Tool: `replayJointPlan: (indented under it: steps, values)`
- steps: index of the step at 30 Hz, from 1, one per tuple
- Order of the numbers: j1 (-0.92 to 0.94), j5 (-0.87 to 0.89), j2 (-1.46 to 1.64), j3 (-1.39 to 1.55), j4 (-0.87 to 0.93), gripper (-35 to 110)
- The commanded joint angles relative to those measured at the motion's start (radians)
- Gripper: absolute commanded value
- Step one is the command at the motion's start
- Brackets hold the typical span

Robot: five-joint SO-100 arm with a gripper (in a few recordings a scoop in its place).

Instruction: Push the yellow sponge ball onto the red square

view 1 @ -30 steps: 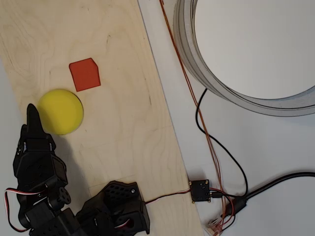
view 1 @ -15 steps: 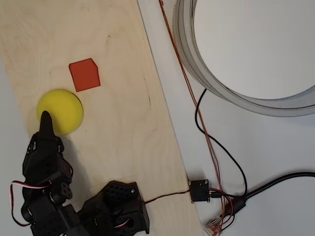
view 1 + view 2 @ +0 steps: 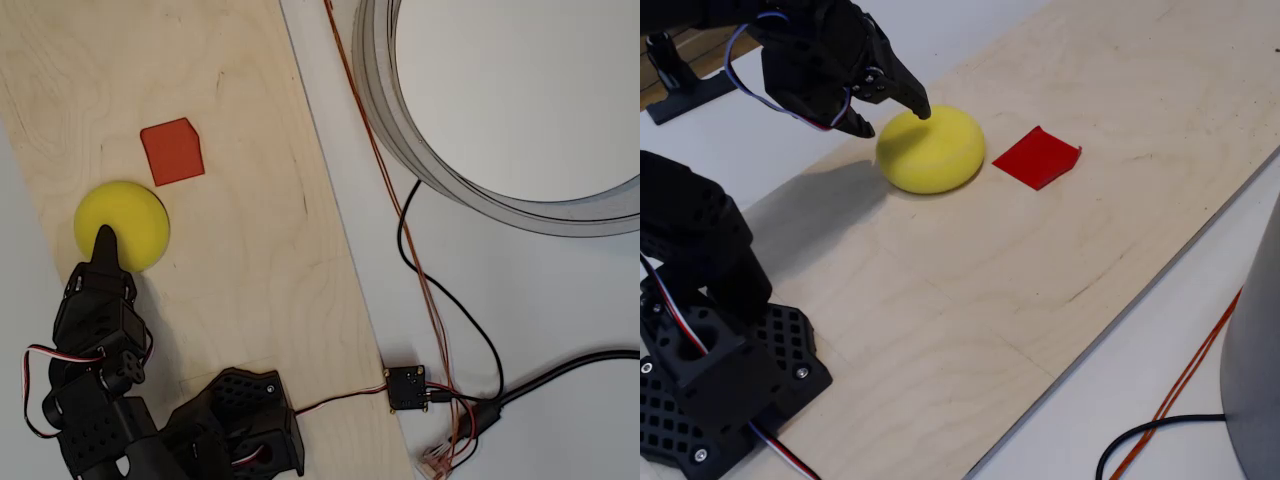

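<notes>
Part open and empty, the gripper (image 3: 908, 100) touches the yellow sponge ball (image 3: 932, 150) near the counter's (image 3: 250, 250) left edge; an off-centre shove could roll it past the red square (image 3: 172, 152).

In the overhead view the pincer (image 3: 104, 238) overlaps the lower part of the yellow sponge ball (image 3: 125, 215), hiding that patch, and whether its jaws are parted or closed cannot be told. The large grey ring (image 3: 480, 190) is cut off by the top and right edges. The arm's base (image 3: 710, 385) runs off the fixed view's left and bottom edges.
</notes>
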Motion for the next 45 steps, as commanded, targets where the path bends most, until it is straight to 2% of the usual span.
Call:
replayJointPlan:
  steps: [1,45]
  values:
    - [0.018,0.018,-0.032,-0.046,-0.002,23]
    - [0.242,-0.017,-0.422,-0.36,-0.011,22]
